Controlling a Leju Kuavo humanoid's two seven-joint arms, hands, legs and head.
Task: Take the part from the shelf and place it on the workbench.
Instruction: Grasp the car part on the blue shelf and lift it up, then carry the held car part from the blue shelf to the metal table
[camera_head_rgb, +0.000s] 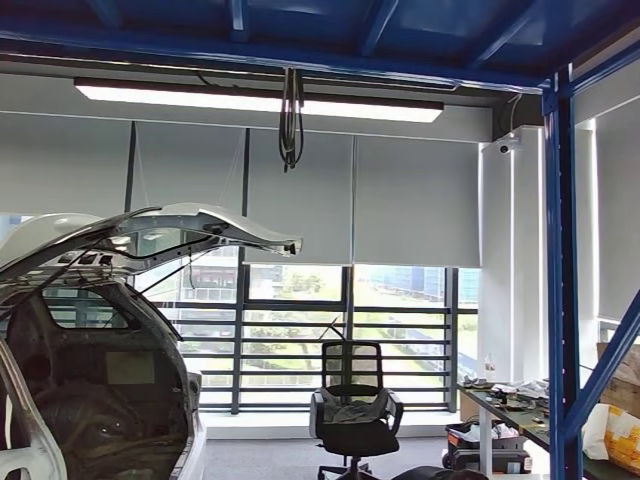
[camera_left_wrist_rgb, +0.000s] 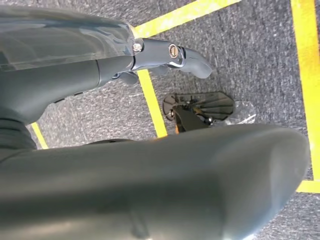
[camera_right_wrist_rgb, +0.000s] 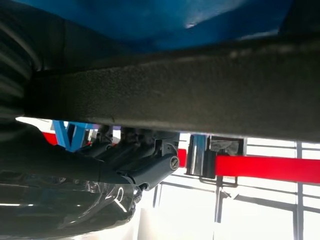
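I see the part (camera_right_wrist_rgb: 170, 95) — long, dark — with only one hand at it: right hand (camera_right_wrist_rgb: 143, 160) gripping its underside, left hand (camera_left_wrist_rgb: 166, 55) empty above the carpet (camera_left_wrist_rgb: 256, 65). Pickup looks done — the workbench (camera_head_rgb: 513, 415) sits far right, so carrying and placing remain.

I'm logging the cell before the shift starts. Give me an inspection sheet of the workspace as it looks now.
Surface: grey carpet with yellow tape lines.
Job's things: dark textured part beneath blue shelf.
Clutter: littered desk.
Hands: right hand fingers touch the part; left hand empty.
Cables: bundle hanging from ceiling.
Surroundings: car body, tailgate open; office chair; blue frame.
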